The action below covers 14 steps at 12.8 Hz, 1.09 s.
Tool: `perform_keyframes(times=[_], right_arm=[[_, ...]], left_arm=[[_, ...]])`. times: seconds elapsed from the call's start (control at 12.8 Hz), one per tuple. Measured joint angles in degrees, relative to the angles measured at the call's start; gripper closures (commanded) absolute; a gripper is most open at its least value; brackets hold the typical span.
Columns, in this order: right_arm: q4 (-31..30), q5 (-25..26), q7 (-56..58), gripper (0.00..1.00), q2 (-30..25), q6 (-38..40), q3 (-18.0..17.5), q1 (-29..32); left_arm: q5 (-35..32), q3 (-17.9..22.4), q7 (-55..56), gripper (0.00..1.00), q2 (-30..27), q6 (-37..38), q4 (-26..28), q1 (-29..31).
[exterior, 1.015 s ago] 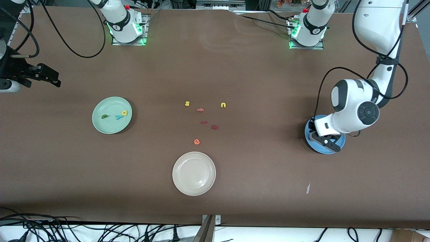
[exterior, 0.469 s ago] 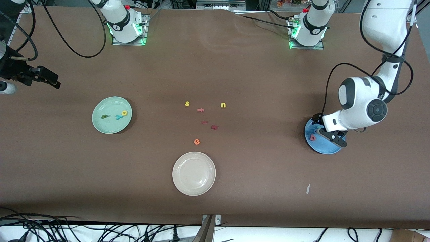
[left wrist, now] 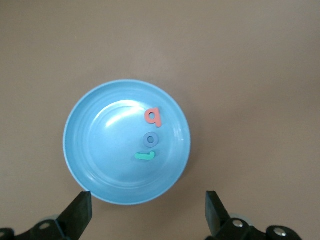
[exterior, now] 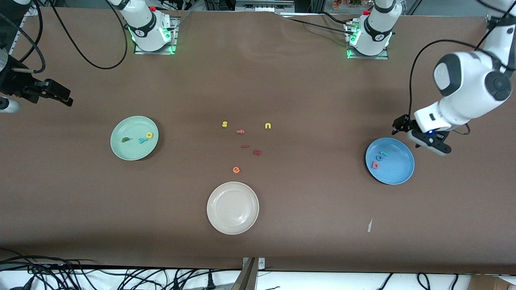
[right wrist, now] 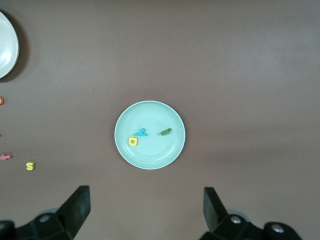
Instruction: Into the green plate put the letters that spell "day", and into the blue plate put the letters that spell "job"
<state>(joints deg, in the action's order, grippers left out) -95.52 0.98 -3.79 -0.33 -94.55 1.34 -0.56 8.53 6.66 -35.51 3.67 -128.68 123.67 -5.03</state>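
Observation:
The green plate (exterior: 133, 151) holds the dark green d (exterior: 125, 139), the cyan y (exterior: 142, 140) and the yellow a (exterior: 149, 135). In the blue plate (exterior: 397, 167) lie the teal j (exterior: 384, 154), the blue o (exterior: 379, 158) and the salmon b (exterior: 375, 165). My left gripper (exterior: 419, 137) hangs open and empty over the table at the blue plate's rim. Its wrist view shows the blue plate (left wrist: 100, 160) with b (left wrist: 153, 117), o (left wrist: 151, 140) and j (left wrist: 144, 156). My right gripper (exterior: 60, 94) waits open high over the right arm's end, with the green plate (right wrist: 150, 152) in its wrist view.
A cream-white plate (exterior: 232, 208) stands near the front edge. Loose letters lie mid-table: yellow s (exterior: 224, 124), yellow u (exterior: 268, 126), a pink f (exterior: 240, 131), two dark red pieces (exterior: 257, 152) and an orange e (exterior: 236, 170). A white scrap (exterior: 369, 225) lies nearer the front.
My left gripper opened over the blue plate, left the salmon b in it, then rose and drew back toward its base. The right arm barely moved.

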Motion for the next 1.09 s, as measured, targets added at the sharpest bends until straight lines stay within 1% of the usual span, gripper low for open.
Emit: perform_keyframes(times=[0.23,0.31,0.39,0.47,0.62,0.78,0.94,1.09], right_arm=[[0.0,0.0,0.0,0.00,0.0,0.0,0.0,0.0],[0.0,0.0,0.0,0.00,0.0,0.0,0.0,0.0],[0.0,0.0,0.0,0.00,0.0,0.0,0.0,0.0],[0.0,0.0,0.0,0.00,0.0,0.0,0.0,0.0],[0.0,0.0,0.0,0.00,0.0,0.0,0.0,0.0],[0.0,0.0,-0.1,0.00,0.0,0.0,0.0,0.0],[0.0,0.0,-0.1,0.00,0.0,0.0,0.0,0.0],[0.0,0.0,-0.1,0.00,0.0,0.0,0.0,0.0]], left_arm=[[-0.5,-1.0,0.5,0.00,-8.4,8.1,-0.4,0.6],[-2.4,-1.1,0.5,0.00,-11.0,11.6,-1.3,1.2],[-4.2,-1.1,0.5,0.00,-12.8,15.8,-3.2,1.7],[-5.2,-1.3,0.9,0.00,-14.0,20.8,-6.4,2.0],[-7.5,-2.5,3.8,0.00,-14.8,30.8,-14.0,2.1],[-10.0,-5.3,8.1,0.00,-14.8,38.2,-20.5,2.1],[-10.7,-7.7,13.5,0.00,-14.3,42.7,-24.7,2.1],[-10.7,-8.1,17.7,0.00,-12.6,43.8,-27.4,2.2]])
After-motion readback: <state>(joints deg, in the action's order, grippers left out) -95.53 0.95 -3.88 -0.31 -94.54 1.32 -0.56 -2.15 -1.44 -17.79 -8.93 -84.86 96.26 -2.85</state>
